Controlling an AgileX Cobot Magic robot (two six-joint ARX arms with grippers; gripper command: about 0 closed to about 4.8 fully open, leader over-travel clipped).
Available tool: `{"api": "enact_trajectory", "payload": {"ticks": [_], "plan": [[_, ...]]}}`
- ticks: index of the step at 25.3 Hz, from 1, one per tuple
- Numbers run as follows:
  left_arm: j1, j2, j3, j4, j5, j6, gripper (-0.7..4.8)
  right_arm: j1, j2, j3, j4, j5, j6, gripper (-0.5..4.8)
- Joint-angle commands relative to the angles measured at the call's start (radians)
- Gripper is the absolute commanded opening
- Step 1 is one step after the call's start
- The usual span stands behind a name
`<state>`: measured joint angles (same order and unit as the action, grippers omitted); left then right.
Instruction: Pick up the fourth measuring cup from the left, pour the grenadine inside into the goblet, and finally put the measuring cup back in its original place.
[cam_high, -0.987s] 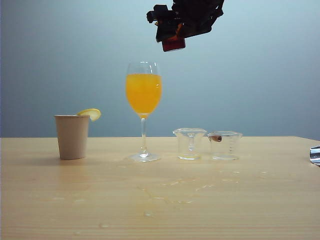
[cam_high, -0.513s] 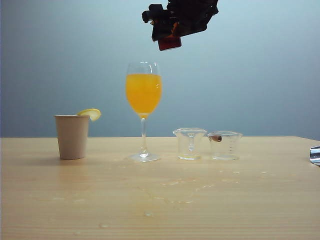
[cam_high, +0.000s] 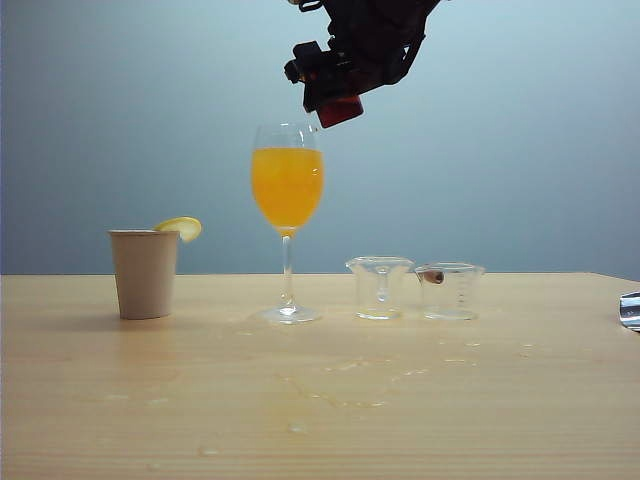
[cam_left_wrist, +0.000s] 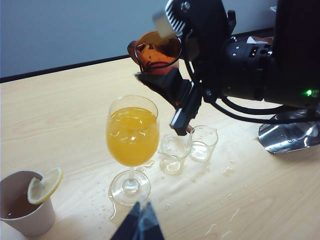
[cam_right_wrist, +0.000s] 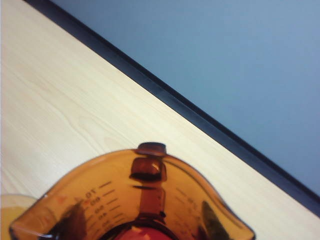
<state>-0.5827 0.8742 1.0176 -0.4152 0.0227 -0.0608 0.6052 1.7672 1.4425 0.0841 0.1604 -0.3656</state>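
Measuring cup (cam_high: 340, 109) tipped further; right pincer (cam_high: 335, 95) clamps it.

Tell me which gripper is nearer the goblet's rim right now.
Right. The right gripper holds the fourth measuring cup tilted just above and beside the rim of the goblet. The left gripper sits low, near the table, short of the goblet's foot.

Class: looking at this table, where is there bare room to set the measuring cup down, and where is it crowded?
Bare: tabletop right of the two clear cups, and between paper cup and goblet. Crowded: goblet to clear cups, under the right gripper holding the measuring cup.
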Motion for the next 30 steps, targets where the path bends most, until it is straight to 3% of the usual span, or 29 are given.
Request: {"api": "enact_trajectory", "payload": {"ticks": [1,13,30], "plan": [[0.0,-0.002,0.004,0.013,0.004,0.0,-0.06,0.012,0.003,0.008,0.025,0.027,-0.064,1.66],[0.0,-0.002,0.004,0.013,0.004,0.0,-0.06,0.037,0.01,0.008,0.041,0.06,-0.197,1.66],[0.0,-0.002,0.004,0.013,0.005,0.0,-0.06,0.039,0.01,0.008,0.082,0.074,-0.267,1.66]]}}
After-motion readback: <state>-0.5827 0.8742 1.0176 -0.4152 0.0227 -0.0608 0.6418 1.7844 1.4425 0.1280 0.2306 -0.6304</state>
